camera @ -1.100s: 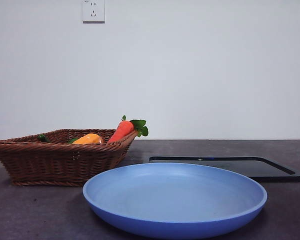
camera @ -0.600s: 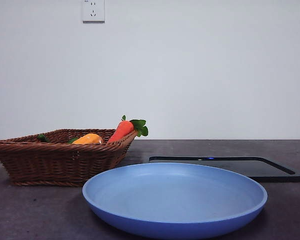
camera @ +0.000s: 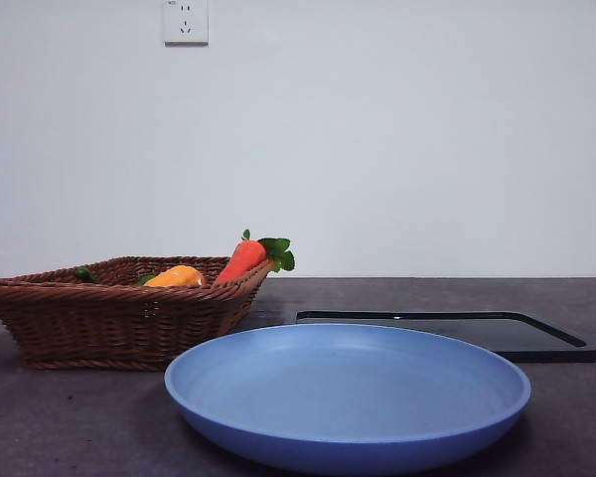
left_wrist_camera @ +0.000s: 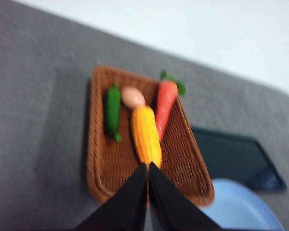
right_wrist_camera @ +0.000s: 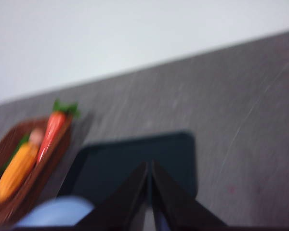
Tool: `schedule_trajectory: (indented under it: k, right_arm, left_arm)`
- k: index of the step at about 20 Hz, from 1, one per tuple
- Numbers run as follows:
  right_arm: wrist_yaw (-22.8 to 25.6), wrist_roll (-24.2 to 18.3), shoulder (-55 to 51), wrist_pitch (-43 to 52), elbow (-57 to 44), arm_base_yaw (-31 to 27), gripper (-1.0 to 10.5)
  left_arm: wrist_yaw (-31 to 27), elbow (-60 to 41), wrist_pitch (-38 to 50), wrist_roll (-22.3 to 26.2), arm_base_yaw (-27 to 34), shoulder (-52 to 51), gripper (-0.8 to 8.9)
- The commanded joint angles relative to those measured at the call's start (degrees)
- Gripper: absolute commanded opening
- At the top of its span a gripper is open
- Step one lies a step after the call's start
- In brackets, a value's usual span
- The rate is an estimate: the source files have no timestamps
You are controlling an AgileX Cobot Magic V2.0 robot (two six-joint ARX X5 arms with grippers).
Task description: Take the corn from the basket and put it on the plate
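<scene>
The orange-yellow corn [left_wrist_camera: 146,135] lies in the middle of the brown wicker basket [left_wrist_camera: 105,180], between a green vegetable and the carrot. In the front view only the corn's top [camera: 176,276] shows over the basket's rim [camera: 109,320] at the left. The light-blue plate [camera: 347,393] sits near and central. My left gripper [left_wrist_camera: 147,167] hangs high above the basket, shut, its tips over the corn's near end. My right gripper [right_wrist_camera: 150,164] is shut, high above the black tray. Neither gripper shows in the front view.
A red-orange carrot [left_wrist_camera: 164,107] with green leaves leans on the basket's edge [camera: 240,261]. A green vegetable [left_wrist_camera: 112,111] and a small brownish ball [left_wrist_camera: 132,96] also lie in the basket. A flat black tray [camera: 457,329] lies behind the plate, at the right.
</scene>
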Motion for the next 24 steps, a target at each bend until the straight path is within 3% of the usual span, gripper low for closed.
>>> schedule_trajectory:
  k: [1,7,11,16,18,21,24]
  right_arm:
    - [-3.4,-5.3,4.2,-7.0,4.7,0.0,0.0]
    - [-8.7,-12.9,12.8,-19.5,12.1,0.2,0.0]
    - [-9.4,-17.2,18.1,-25.6,15.8,1.6,0.0]
    - [-9.4,-18.0,22.5,-26.4,16.7,5.2,0.0]
    - [-9.4,-17.9,23.0,-26.4,16.7,5.9,0.9]
    - [-9.4,-16.5,23.7,-25.9,16.7,6.0,3.0]
    - [-9.6,-15.6,25.2,-25.9,16.7,6.7,3.1]
  left_arm:
    - [3.1,4.5,-4.0,5.4,0.0,3.8,0.07]
    - [8.8,9.4,-11.4,9.7,0.0,8.9,0.07]
    - [11.0,9.7,-16.0,11.7,0.0,10.4,0.07]
    - [11.0,9.8,-18.2,13.0,0.0,11.3,0.18]
    - [11.0,9.8,-17.7,12.8,0.0,11.3,0.94]
    - [10.9,9.8,-17.7,12.3,0.0,11.4,3.54]
    - [11.0,9.8,-17.7,11.3,0.0,12.1,3.94]
